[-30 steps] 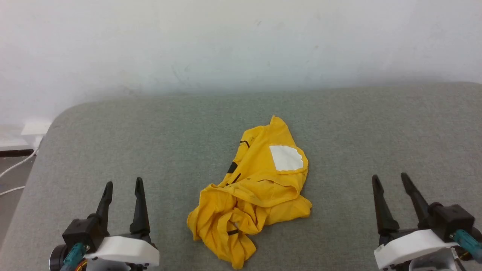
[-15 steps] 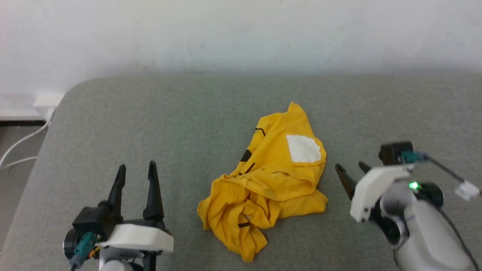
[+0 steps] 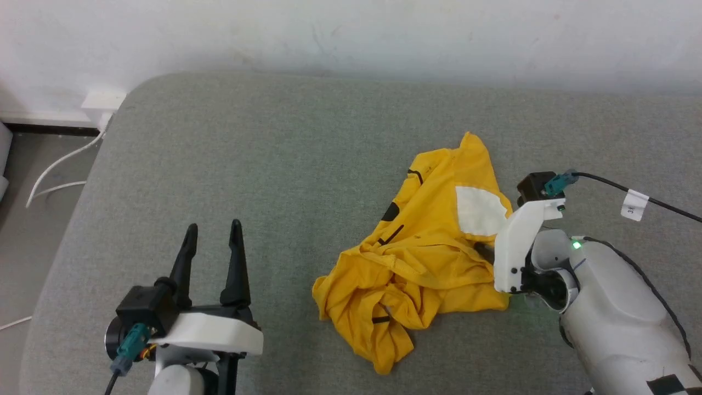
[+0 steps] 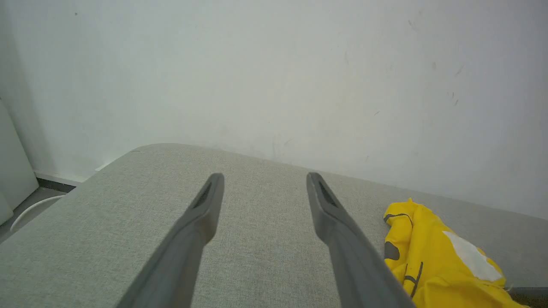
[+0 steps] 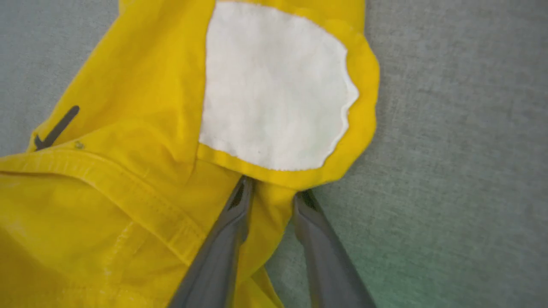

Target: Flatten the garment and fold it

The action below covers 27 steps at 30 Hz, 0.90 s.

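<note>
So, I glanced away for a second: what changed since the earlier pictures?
The right gripper swung inward to the right edge of the T-shirt; its fingers straddle a fold beside the white patch. The left gripper stays open, idle, the T-shirt crumpled, unmoved.

bare grey cushion (image 3: pixel 274 164) ahead of left fingers (image 3: pixel 237 263); crumpled garment (image 3: pixel 428 258) blocks centre-right; wall (image 3: pixel 351 33) bounds far edge

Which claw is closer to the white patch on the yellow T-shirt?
The right claw. It is at the edge of the yellow T-shirt, right beside the white patch. The left claw hovers over the grey cushion, well apart on the shirt's left.
</note>
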### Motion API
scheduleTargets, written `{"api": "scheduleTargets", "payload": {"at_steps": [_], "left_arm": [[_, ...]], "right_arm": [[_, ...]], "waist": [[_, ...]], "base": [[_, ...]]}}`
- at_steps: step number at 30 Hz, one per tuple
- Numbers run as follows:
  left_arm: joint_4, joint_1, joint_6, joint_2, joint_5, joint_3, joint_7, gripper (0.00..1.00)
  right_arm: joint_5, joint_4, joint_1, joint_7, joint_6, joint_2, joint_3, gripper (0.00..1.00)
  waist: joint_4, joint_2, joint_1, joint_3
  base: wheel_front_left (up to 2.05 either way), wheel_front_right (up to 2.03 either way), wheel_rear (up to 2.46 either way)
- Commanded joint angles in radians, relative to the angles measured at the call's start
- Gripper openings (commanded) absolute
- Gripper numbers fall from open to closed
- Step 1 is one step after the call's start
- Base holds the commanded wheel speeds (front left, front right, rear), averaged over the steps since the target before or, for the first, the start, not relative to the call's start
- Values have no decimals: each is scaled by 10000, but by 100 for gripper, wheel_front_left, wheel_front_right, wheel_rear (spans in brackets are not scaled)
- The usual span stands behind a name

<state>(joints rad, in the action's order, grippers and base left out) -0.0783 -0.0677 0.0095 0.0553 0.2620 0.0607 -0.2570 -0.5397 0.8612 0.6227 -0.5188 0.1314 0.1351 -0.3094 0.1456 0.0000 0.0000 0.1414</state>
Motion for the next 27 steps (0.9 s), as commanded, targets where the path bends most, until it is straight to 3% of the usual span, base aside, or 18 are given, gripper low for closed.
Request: {"api": "scheduleTargets", "payload": {"at_steps": [1, 8, 13, 18, 26, 27], "left_arm": [[-43, -144, -44, -35, 26, -63, -47, 100], [-171, 55, -58, -46, 40, -257, -47, 100], [-219, 366, -73, -48, 22, -396, -47, 100], [-229, 674, -57, -49, 56, -438, -47, 100], [-443, 784, -113, -50, -19, -446, -47, 100], [-484, 789, -121, -50, -21, -455, -47, 100]], "right_arm": [[-174, 202, -241, 14, -7, -70, -281, 0], [212, -851, -352, 2854, -7, 718, -785, 0], [860, -2414, -1590, 3861, -7, 1114, -477, 0], [1690, -4732, -4234, 3522, -7, 963, 857, 0], [2671, -7328, -7917, 1905, -7, -480, 2150, 0], [2695, -7520, -8107, 1886, -7, -567, 2229, 34]], "waist": [[10, 0, 0, 19], [-416, 0, 0, -410], [-859, 0, 0, -846], [-1230, 0, 0, -1087], [-1512, 0, 0, -1167], [-1535, 0, 0, -1187]], "base": [[0, 0, 0], [0, 0, 0], [0, 0, 0], [0, 0, 0], [0, 0, 0], [0, 0, 0]]}}
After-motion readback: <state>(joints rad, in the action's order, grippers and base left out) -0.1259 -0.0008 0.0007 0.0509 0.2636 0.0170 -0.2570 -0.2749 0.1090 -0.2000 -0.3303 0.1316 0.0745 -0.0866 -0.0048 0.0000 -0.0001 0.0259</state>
